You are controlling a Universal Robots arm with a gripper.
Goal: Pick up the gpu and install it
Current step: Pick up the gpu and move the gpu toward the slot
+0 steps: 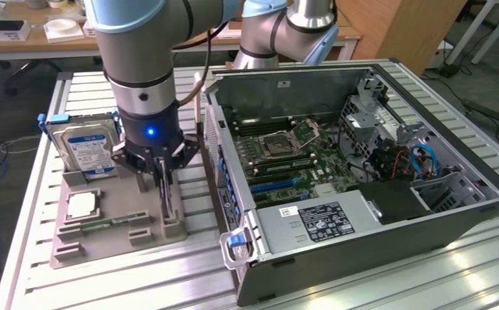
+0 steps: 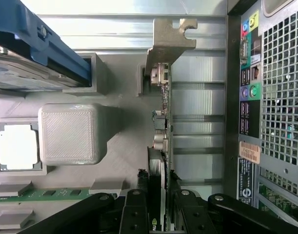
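Observation:
The gpu [image 2: 164, 122] stands on edge in a slot of the grey holder tray [image 1: 103, 242], its silver end bracket [image 2: 168, 44] at one end. My gripper [image 1: 161, 173] has come straight down over it, and the black fingers [image 2: 135, 204] press both sides of the card and its cooler. In the exterior view the gpu [image 1: 169, 201] shows as a thin dark card between the fingertips, still seated in the tray. The open computer case [image 1: 336, 168] lies just to the exterior view's right of the tray, motherboard facing up.
On the tray, a silver hard drive [image 1: 86, 145] with a blue label stands upright behind my gripper. A CPU [image 1: 81, 205] and a slim green memory stick [image 1: 112, 223] lie flat there. The case's rear wall [image 2: 266, 97] runs close beside the gpu. A second arm's base [image 1: 275, 32] stands behind.

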